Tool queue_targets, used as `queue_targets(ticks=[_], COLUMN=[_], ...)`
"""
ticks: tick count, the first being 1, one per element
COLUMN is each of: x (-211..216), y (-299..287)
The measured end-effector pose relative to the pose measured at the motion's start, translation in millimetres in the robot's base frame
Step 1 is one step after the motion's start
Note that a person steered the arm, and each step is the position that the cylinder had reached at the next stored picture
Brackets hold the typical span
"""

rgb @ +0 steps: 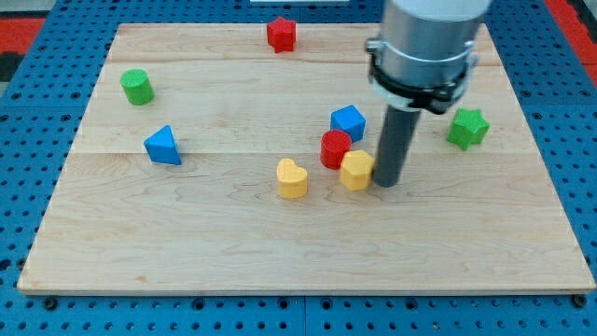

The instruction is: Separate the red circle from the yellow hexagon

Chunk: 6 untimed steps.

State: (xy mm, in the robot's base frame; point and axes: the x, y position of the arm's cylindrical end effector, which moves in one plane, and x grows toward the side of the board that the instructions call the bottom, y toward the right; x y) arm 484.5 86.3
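Note:
The red circle (335, 149) stands near the board's middle, touching the yellow hexagon (356, 170) at its lower right. My tip (388, 183) rests on the board right against the yellow hexagon's right side. The rod rises from there to the grey arm body at the view's top.
A blue block (348, 122) sits just above the red circle. A yellow heart (292, 178) lies left of the hexagon. A green star (467, 128) is at the right, a red star (281, 34) at the top, a green cylinder (137, 87) and a blue triangle (163, 146) at the left. The wooden board (187, 243) ends on a blue pegboard.

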Motion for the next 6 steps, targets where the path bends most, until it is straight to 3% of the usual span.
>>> queue_targets(ticks=[2,3,4,5,6], x=[0.0,0.0,-16.6,-49.8,-96.2], y=[-42.2,-38.1,5.5,-25.0,-100.8])
